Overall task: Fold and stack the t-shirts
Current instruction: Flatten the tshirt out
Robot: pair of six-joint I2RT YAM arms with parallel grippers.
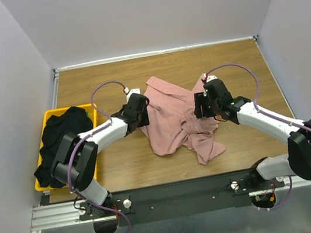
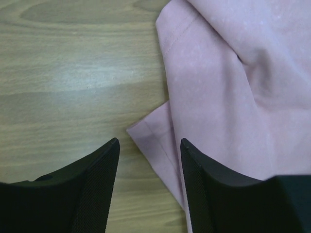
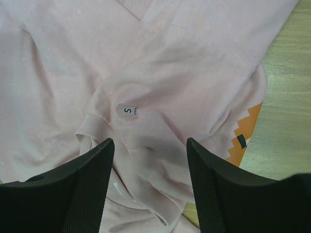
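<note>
From above, the dusty-pink t-shirt (image 1: 174, 122) lies crumpled in the middle of the wooden table (image 1: 230, 63), one sleeve or flap trailing toward the near edge. The left gripper (image 1: 139, 112) hangs over its left border and the right gripper (image 1: 205, 104) over its right part, and both arms partly hide the cloth beneath them. A purple cable (image 1: 106, 86) loops above each wrist. At the table's left edge a yellow basket (image 1: 48, 114) holds a black t-shirt (image 1: 59, 143), which spills over the near rim, well apart from the pink one. In the left wrist view, the left gripper (image 2: 149, 141) has its jaws apart, gripping nothing. A folded hem corner of the pink t-shirt (image 2: 233, 87) pokes out on the table (image 2: 73, 73) between the two fingers, and the right-hand finger covers part of the hem. In the right wrist view, the right gripper (image 3: 149, 141) is likewise spread wide and holds nothing, poised over the rumpled collar of the pink t-shirt (image 3: 170, 63). A small white size label (image 3: 128, 110) reading S shows just above the gap. An orange stepped print (image 3: 245, 133) peeks from a fold at the right, beside bare table (image 3: 286, 97).
</note>
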